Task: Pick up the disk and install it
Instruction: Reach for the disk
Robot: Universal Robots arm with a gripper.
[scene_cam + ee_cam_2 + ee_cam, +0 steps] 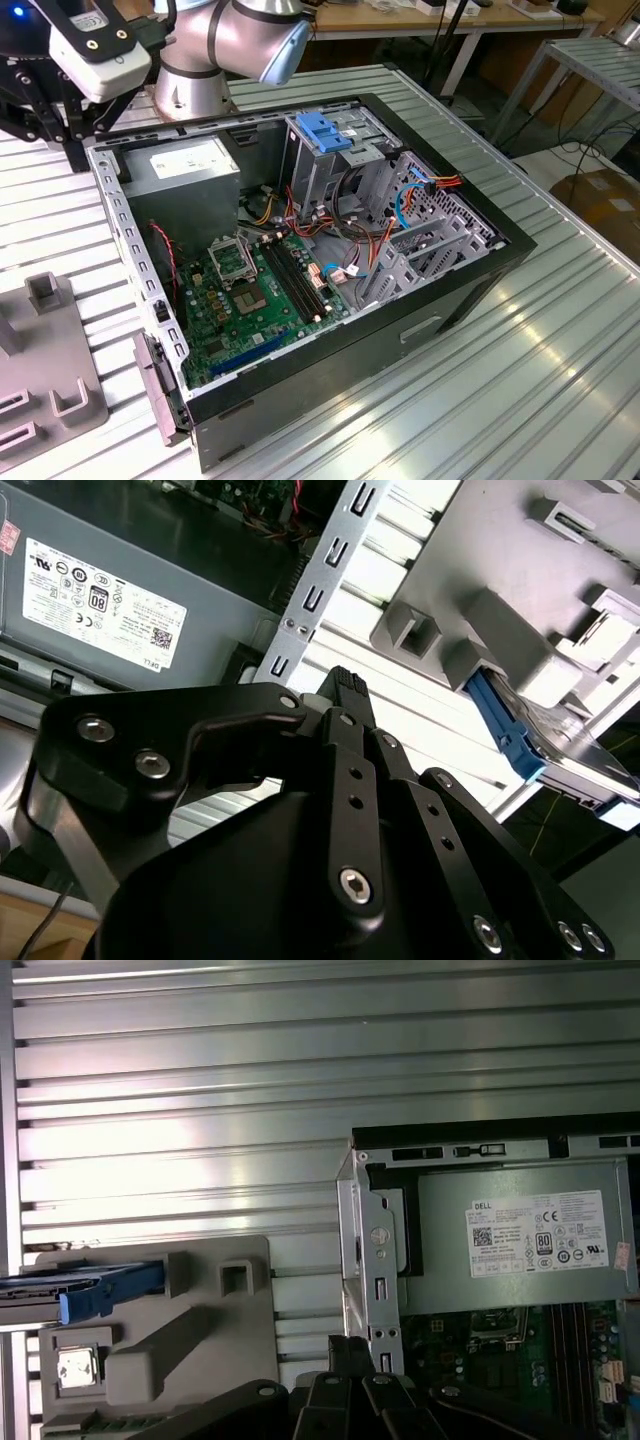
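- Approaching the disk [100, 1293] is judged to be the step in hand: it is not yet held, and nothing is gripped.
- In the exterior view, the arm [225, 45] is seen at the far corner of the open computer case [470, 290], close to the power supply [185, 165]. The drive cage [335, 170] with its blue handle [322, 130] is shown inside the case. A grey holder [45, 390] is set on the table [560, 380] at the exterior view's left.
- In the second wrist view, the gripper [345, 685] is shown with its fingers drawn together on nothing. The disk is seen past it, slotted on edge in the grey holder, its blue rail [505, 735] plain to see, well apart from the tips.
- In the first wrist view, the gripper is placed over the case's metal edge beside the power supply. The disk is seen at the holder, outside the case, with bare table slats between.
- The disk's place is given by both wrist views, and the cage by the exterior view.
- For a grasp, it is judged that the fingers must be spread, carried over to the holder and squared to the disk's edges.
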